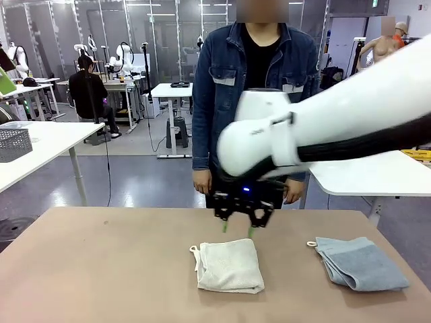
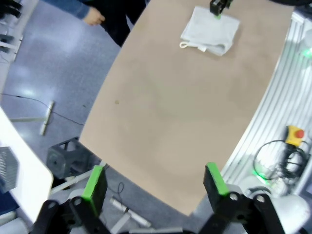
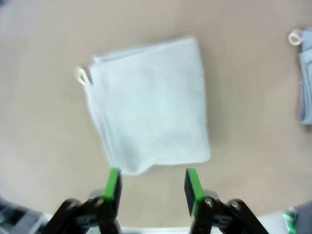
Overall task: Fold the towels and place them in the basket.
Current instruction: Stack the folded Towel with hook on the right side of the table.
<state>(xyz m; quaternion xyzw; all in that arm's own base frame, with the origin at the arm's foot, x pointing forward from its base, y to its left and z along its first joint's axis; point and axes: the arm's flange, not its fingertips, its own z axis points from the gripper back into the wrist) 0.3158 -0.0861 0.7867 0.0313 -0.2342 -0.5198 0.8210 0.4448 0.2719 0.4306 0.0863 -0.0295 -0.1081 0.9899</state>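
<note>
Right pincer [image 1: 237,229] is hanging with green pads parted to a moderate gap, holding nothing, well above the near edge of the folded cream-beige terry towel [image 1: 229,265]. In the right wrist view the same pincer [image 3: 152,184] is looking straight down: the towel [image 3: 148,103] is lying directly ahead of the fingertips, its nearest edge just past them, its small loop at one corner. The towel is folded to a near-square, slightly longer along the line running away from the pads, so the jaws are set across its shorter side.

Left pincer [image 2: 155,181] is standing wide and empty, well apart from that towel [image 2: 210,30], over the bare near-left corner of the tan worktop [image 1: 101,269]. The right arm is clearly the nearer one.

A second towel, pale blue-grey terry cloth [image 1: 362,263], also folded, is lying on the worktop to the right of the cream one, apart from it.

Judgement: the cream towel is already folded; the right pincer is travelling quickly, high over the worktop.
</note>
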